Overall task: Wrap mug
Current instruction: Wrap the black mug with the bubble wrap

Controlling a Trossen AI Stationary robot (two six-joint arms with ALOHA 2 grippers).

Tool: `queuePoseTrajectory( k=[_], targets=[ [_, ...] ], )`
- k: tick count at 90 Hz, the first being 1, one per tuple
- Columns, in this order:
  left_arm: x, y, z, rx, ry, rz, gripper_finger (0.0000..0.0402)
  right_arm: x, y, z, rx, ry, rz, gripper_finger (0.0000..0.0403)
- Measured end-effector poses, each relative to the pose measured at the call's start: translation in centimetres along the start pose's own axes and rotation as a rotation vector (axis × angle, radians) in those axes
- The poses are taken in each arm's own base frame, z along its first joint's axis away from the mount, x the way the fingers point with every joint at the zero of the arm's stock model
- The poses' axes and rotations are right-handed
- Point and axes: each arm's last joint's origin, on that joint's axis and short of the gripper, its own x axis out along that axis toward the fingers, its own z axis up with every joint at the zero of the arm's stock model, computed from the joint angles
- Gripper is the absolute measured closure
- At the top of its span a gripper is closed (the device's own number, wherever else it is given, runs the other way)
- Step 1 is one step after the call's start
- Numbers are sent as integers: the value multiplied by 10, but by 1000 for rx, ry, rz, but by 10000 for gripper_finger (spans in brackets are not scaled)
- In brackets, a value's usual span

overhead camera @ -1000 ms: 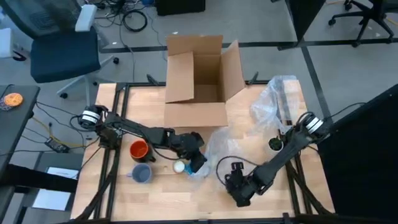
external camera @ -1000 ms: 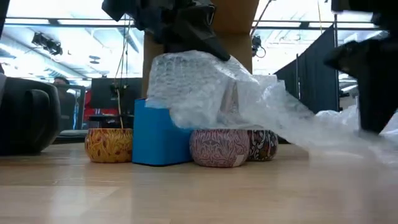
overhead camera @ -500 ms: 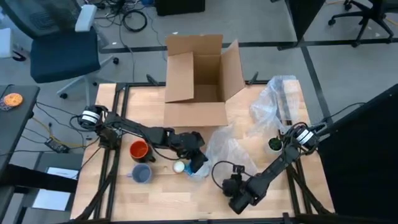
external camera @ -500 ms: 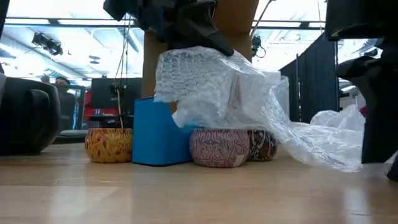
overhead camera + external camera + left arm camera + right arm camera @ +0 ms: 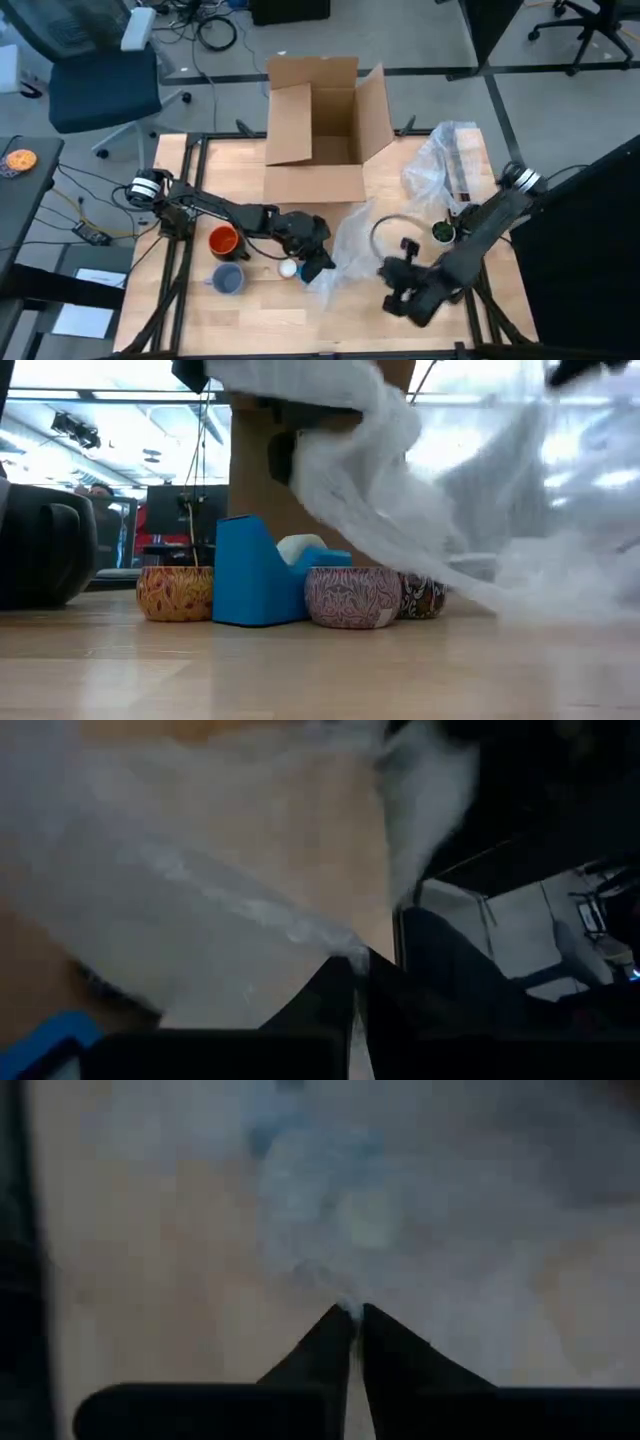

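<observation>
A clear bubble wrap sheet (image 5: 356, 240) is raised above the table's middle between my two grippers; in the low view the bubble wrap (image 5: 400, 490) stretches across the top. My left gripper (image 5: 318, 264) is shut on its left end, and my right gripper (image 5: 392, 272) is shut on its right part. An orange mug (image 5: 223, 241) and a grey-blue mug (image 5: 228, 279) stand upright on the table, left of the left gripper. No gripper touches either mug. My left gripper pinches an edge of the bubble wrap (image 5: 345, 952) between its two shut fingers. The sheet spreads away from the fingertips, lifted off the table. My right gripper pinches the bubble wrap (image 5: 349, 1307) at its shut fingertips. The wrap fans out beyond them, raised above the wood.
A blue tape dispenser (image 5: 255, 575) with a white roll (image 5: 288, 268) sits by the left gripper, with patterned tins (image 5: 352, 597) beside it. An open cardboard box (image 5: 318, 125) stands at the far edge. More clear plastic (image 5: 440, 165) and a small dark pot (image 5: 440, 232) lie at the right.
My right gripper has shut on the bubble wrap near the near edge, then risen and gone toward the far and right edges with it. The wrap's right part, which lay draped on the table, is now lifted and spread out. Its left end stays in my left gripper.
</observation>
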Motion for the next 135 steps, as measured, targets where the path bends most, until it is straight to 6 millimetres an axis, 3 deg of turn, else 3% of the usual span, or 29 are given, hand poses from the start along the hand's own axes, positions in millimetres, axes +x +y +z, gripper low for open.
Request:
queuePoseTrajectory(
  k=[13, 27, 46, 66, 75, 88, 104, 126, 135],
  targets=[
    [3, -13, -7, -28, 31, -84, 402, -27, -35, 6, 80, 21, -66, 403],
    [6, -33, -17, -16, 55, -182, 402, -35, -59, 2, 89, 103, -197, 403],
    [8, -54, -30, 66, 47, -259, 402, -17, -46, -13, -50, 328, -239, 382],
    [9, -61, -40, 92, 51, -235, 402, 7, -39, -32, -136, 678, -401, 311],
    [13, -61, -52, 88, 121, -215, 402, 13, -39, -33, -166, 724, -417, 282],
    [16, -65, -68, 73, 230, -244, 402, 11, -42, -20, -145, 711, -385, 262],
    [16, -75, -70, 190, 187, -313, 402, -5, -33, 11, -142, 601, -280, 262],
    [15, -81, -66, 374, 117, -397, 402, -22, -18, 57, -316, 142, -208, 262],
    [15, -81, -65, 449, 86, -379, 402, -16, -17, 70, -334, 75, -185, 263]
  ],
)
